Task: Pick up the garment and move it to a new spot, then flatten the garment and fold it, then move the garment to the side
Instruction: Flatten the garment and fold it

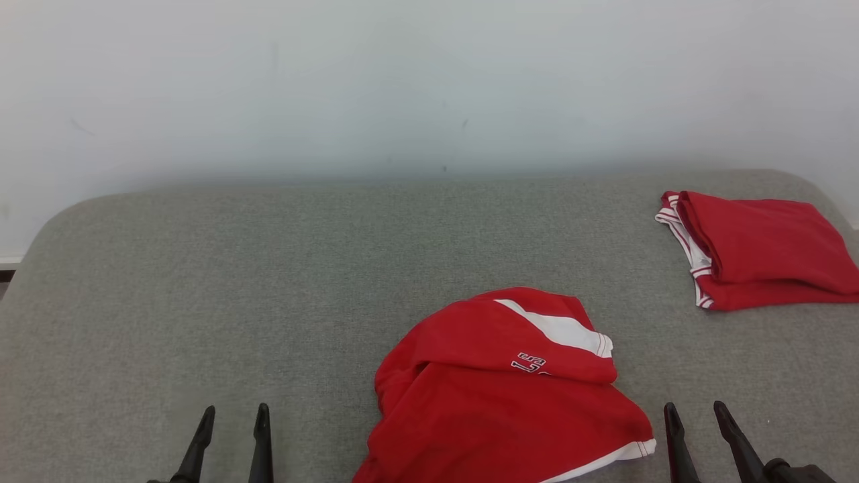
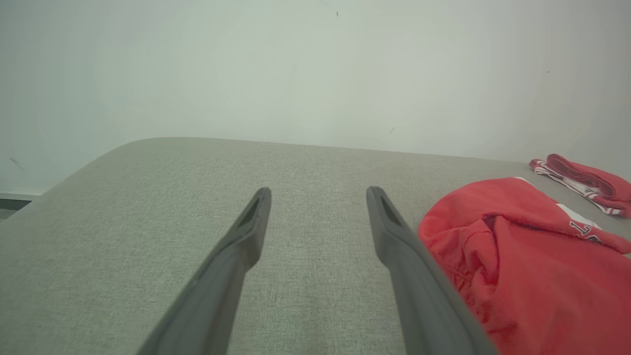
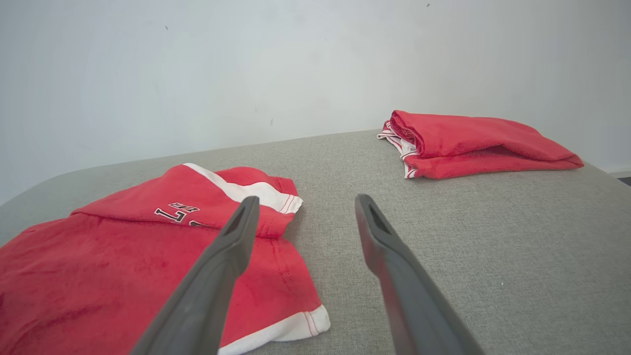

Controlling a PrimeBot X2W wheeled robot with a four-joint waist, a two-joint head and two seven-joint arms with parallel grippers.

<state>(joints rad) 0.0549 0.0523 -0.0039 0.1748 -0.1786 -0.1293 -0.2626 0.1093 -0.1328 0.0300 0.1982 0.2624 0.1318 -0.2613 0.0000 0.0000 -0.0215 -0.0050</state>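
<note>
garment [image 1: 503,396] | crumpled, partly folded over | long axis near-left to far-right

left claw [image 1: 236,407], right claw [image 1: 694,404]: dark tapered fingers [image 2: 389,231], slotted, perhaps plastic

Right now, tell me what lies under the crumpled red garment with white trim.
The crumpled red garment rests on the grey fabric surface; anything else beneath its folds is covered.

Grey surface [image 1: 201,288] left free; garment [image 1: 496,396] blocks centre.
</note>
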